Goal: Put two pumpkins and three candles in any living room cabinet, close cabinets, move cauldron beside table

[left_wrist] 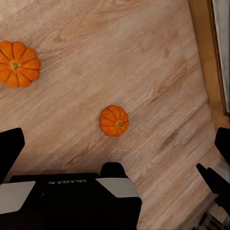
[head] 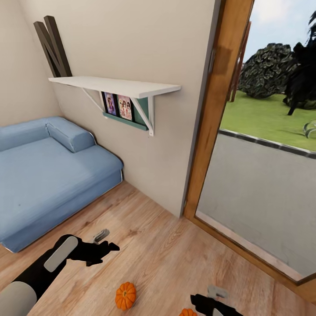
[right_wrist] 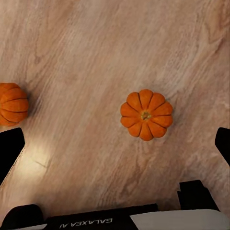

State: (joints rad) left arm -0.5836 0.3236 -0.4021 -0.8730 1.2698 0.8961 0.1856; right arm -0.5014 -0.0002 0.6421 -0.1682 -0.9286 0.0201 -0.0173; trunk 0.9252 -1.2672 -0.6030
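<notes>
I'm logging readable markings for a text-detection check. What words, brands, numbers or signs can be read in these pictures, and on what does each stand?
"GALAXEA AI": white lettering on the black wrist housing in the left wrist view, shown upside down.
"GALAXEA AI": the same lettering on the black wrist housing in the right wrist view, also upside down.
Framed pictures under the white shelf: they show figures, any writing too small to read.
Two pumpkins on the wood floor: no markings.

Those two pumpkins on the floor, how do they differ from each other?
In the head view, one pumpkin lies whole in sight, between the two arms; the other pumpkin is cut off by the picture's bottom edge, close to the right tool. The first lies nearer the blue sofa. Both are orange, ribbed, stem up, on the wooden floor.
</notes>
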